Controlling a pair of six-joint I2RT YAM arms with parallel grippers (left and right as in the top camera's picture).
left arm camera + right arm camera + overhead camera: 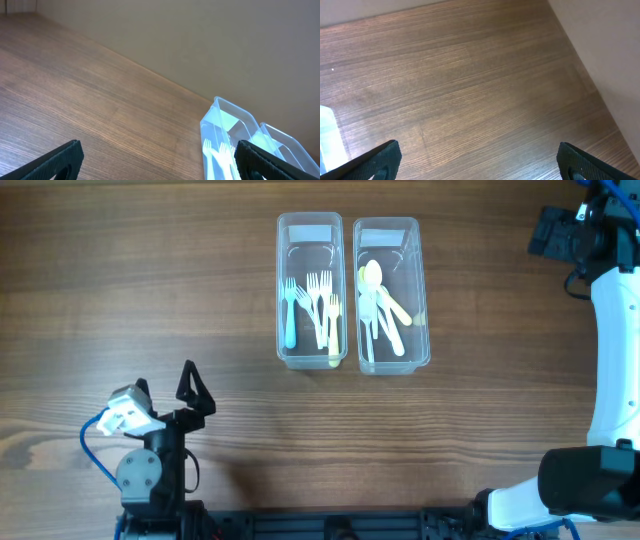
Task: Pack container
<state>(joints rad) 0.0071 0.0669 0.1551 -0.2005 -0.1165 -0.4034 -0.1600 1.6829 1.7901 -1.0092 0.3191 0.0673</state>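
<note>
I see left gripper point(160, 162) and right gripper point(480, 162) both wide open, nothing held. Forks point(320, 305) lie in left container point(310, 235), spoons point(378, 300) in right container point(387, 232), side by side mid tabletop point(150, 280). No loose piece visible. I judge packing done; next move only check.

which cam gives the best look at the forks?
Overhead: all the forks lie in full view inside their clear container. Left wrist catches only a few tines low in the frame, through the container wall. Right wrist shows no forks, mostly table.
</note>
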